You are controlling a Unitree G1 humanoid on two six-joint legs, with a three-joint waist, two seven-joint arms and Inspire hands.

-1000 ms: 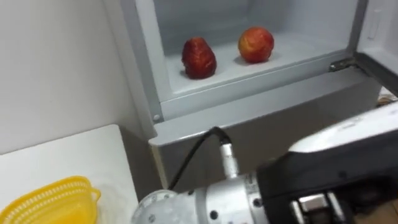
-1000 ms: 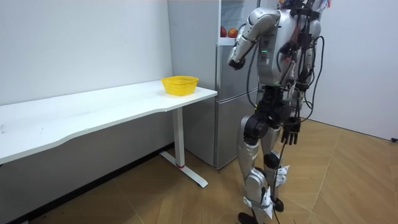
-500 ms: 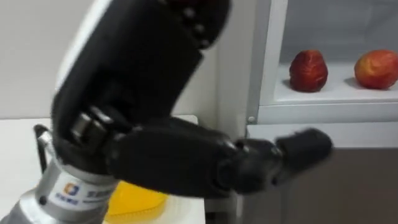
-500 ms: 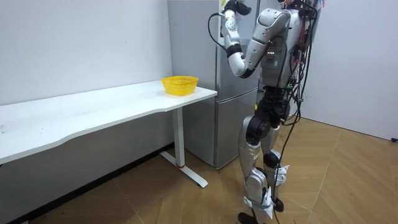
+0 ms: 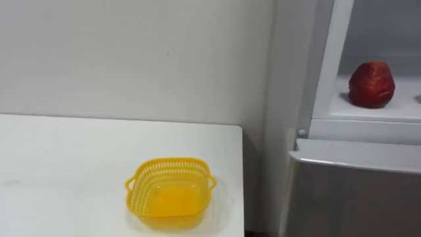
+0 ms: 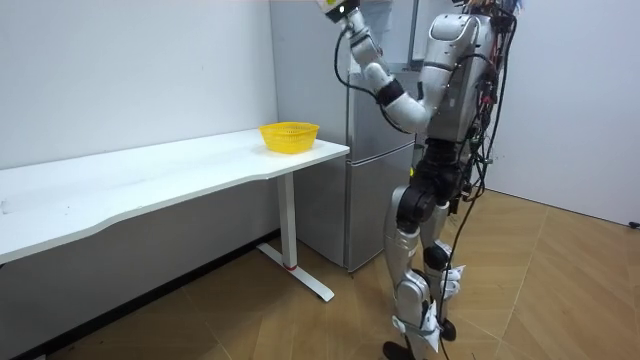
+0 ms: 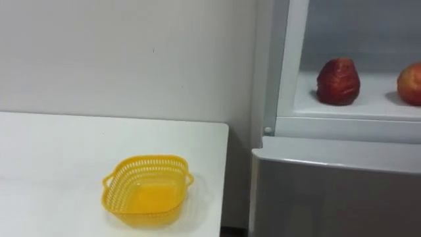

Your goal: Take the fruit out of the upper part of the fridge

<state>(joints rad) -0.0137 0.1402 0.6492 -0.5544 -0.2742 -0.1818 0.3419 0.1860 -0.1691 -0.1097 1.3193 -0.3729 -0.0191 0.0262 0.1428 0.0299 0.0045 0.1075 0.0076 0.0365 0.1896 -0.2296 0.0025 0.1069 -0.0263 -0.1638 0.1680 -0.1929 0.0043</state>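
Standing at the fridge [image 6: 362, 185], the robot holds its left hand [image 6: 337, 8] high by the upper compartment, probably to reach in; whether it grips anything I cannot tell. Lower than that hand, a red fruit [image 5: 371, 85] lies on the shelf [image 7: 375, 100], and a basket [image 5: 139, 192] waits on the tabletop [image 5: 66, 151], likely to receive it. The right eye view adds a second fruit [image 7: 411, 83].

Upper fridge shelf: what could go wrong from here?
1. The left hand is raised by the fridge top while the eye views face the basket, the dark red fruit near their right edge: the reach may be misaimed.
2. A nudge could roll it or the rounder fruit off the shelf.
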